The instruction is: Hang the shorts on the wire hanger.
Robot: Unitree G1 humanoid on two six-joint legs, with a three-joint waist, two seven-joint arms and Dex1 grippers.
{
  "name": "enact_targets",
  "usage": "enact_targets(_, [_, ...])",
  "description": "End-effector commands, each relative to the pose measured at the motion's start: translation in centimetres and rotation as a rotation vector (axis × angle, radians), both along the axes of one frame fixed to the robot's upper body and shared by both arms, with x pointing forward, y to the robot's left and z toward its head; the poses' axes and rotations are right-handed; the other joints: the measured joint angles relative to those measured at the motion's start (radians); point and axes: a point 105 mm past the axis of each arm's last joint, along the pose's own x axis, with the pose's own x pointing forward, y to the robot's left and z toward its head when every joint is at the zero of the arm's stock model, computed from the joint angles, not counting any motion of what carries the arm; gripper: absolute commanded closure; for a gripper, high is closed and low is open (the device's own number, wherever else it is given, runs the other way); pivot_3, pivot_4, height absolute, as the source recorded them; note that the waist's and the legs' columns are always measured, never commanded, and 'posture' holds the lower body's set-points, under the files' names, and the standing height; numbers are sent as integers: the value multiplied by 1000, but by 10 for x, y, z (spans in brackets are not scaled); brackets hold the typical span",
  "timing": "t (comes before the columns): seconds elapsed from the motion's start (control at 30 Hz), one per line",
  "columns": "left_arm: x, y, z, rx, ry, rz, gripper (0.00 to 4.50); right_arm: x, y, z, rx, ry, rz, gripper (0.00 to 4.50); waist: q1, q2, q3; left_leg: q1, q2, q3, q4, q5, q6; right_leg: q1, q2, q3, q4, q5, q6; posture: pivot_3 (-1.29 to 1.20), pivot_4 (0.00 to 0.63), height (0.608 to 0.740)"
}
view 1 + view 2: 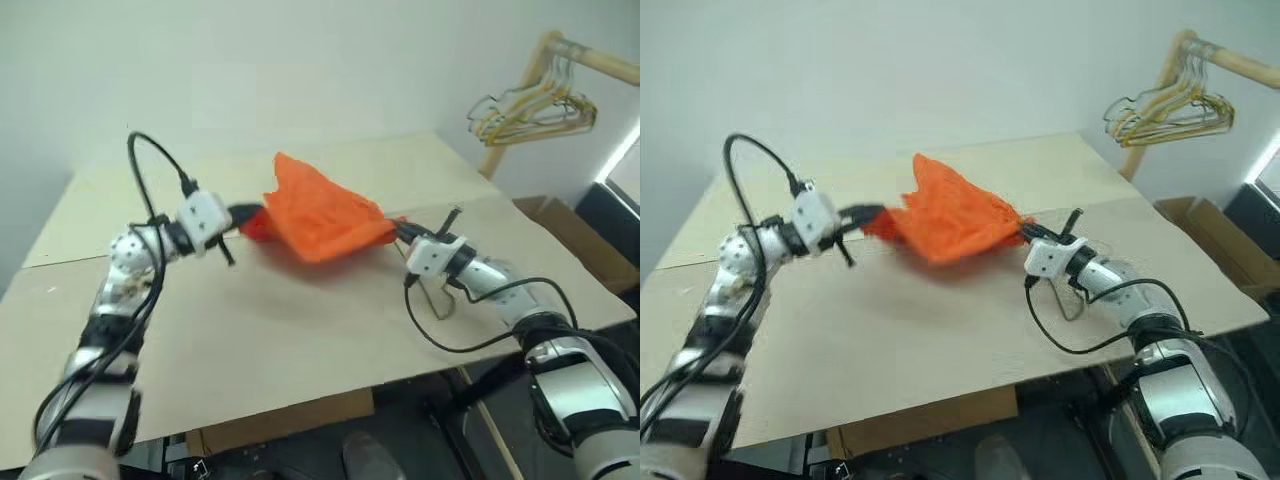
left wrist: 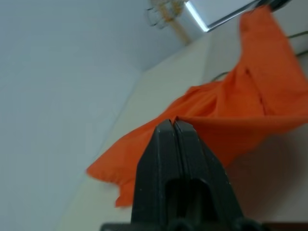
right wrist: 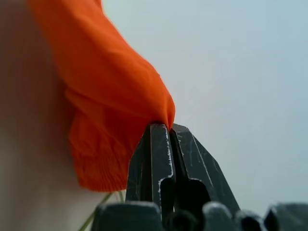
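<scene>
Both the left gripper [image 1: 250, 213] and right gripper [image 1: 398, 230] were pinched tight on the shorts [image 1: 320, 212], stretched above the table [image 1: 300, 330], while the wire hanger [image 1: 437, 298] lay unused under the right arm, so hanging wasn't done yet.

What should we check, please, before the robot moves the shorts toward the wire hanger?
1. Left tool shut on the shorts: ok, fabric pinched in the left wrist view.
2. Right tool shut on the shorts: ok, cloth caught at its tips.
3. Shorts lifted off the table, spread between both tools: ok.
4. Wire hanger located: ok, lying on the table under the right forearm.
5. Waistband opening facing the hanger: cannot tell.
6. Hanger free to be picked up: not ok, both tools occupied.
</scene>
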Motion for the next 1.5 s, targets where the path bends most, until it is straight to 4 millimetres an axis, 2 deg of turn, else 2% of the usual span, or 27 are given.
enact_targets(0.03, [-44,4,-1,163,102,-135,4500,-21,14,-3,-89,12,155,4433,-11,0,0,3,1,0,-1,0,0,2,1,1,0,0,0,-290,0,740])
enact_targets(0.13, [-80,20,-26,355,280,-203,4500,-32,12,-20,-210,39,211,4433,-12,1,0,10,2,2,-3,0,0,7,3,4,-1,0,-1,-290,0,740])
enact_targets(0.27, [-116,35,-44,525,445,-257,4500,-40,8,-34,-305,49,245,4433,5,1,0,14,2,4,-4,-1,0,9,4,6,-2,-1,-2,-291,0,740])
enact_targets(0.43, [-157,27,-57,532,571,-321,4500,-50,-1,-43,-367,40,256,4433,20,2,1,14,4,5,-4,-2,-1,8,4,6,-2,-1,-2,-302,0,740])
enact_targets(0.63, [-187,17,-67,496,649,-304,4500,-72,-11,-51,-380,62,290,4433,37,2,1,15,5,7,-4,-5,-1,9,5,7,-3,-3,-5,-302,0,740])
enact_targets(0.77, [-194,20,-74,533,663,-290,4500,-96,-13,-55,-377,99,341,4433,47,3,1,16,6,8,-4,-5,-1,11,5,7,-3,-5,-8,-295,0,740])
enact_targets(0.87, [-198,22,-76,554,680,-320,3891,-110,-15,-61,-388,158,361,3778,48,3,1,16,7,9,-4,-6,-1,13,6,7,-4,-5,-9,-298,0,740])
enact_targets(0.93, [-201,23,-76,554,687,-341,3246,-111,-15,-59,-381,166,351,3063,50,3,1,19,7,9,-4,-6,-1,17,7,6,-7,-5,-9,-299,0,740])
enact_targets(1.03, [-199,30,-71,547,683,-349,2237,-114,-21,-46,-345,175,322,2021,59,3,1,26,10,9,-4,-10,-4,25,9,6,-11,-6,-11,-288,0,740])
enact_targets(1.13, [-182,43,-59,510,654,-292,1250,-116,-33,-30,-248,240,230,981,75,4,2,26,11,9,-4,-11,-4,25,10,6,-11,-6,-12,-274,0,740])
enact_targets(1.17, [-173,46,-53,474,633,-262,878,-113,-40,-24,-195,280,167,589,84,3,2,26,11,9,-4,-11,-4,25,10,6,-11,-6,-12,-273,0,740])
enact_targets(1.23, [-138,42,-34,272,544,-142,216,-95,-63,-10,-21,417,-54,0,102,3,3,26,11,9,-2,-11,-4,25,10,6,-11,-6,-12,-270,0,740])
enact_targets(1.27, [-125,37,-25,179,515,-109,10,-89,-71,-7,33,455,-131,0,113,3,3,25,11,8,-1,-11,-4,26,9,5,-11,-6,-12,-270,0,740])
enact_targets(1.37, [-91,17,-3,-66,455,-64,10,-65,-95,-1,206,527,-379,0,126,2,2,25,11,8,2,-12,-3,26,9,5,-12,-5,-11,-274,0,740])
enact_targets(1.43, [-76,0,9,-167,449,-74,10,-53,-110,-6,281,593,-535,0,132,0,0,24,11,7,3,-13,-3,26,10,4,-13,-5,-11,-270,0,740])
enact_targets(1.5, [-70,-11,14,-204,458,-93,10,-47,-119,-12,297,640,-647,0,132,0,0,18,11,7,4,-13,-3,22,10,5,-11,-4,-12,-275,0,740])
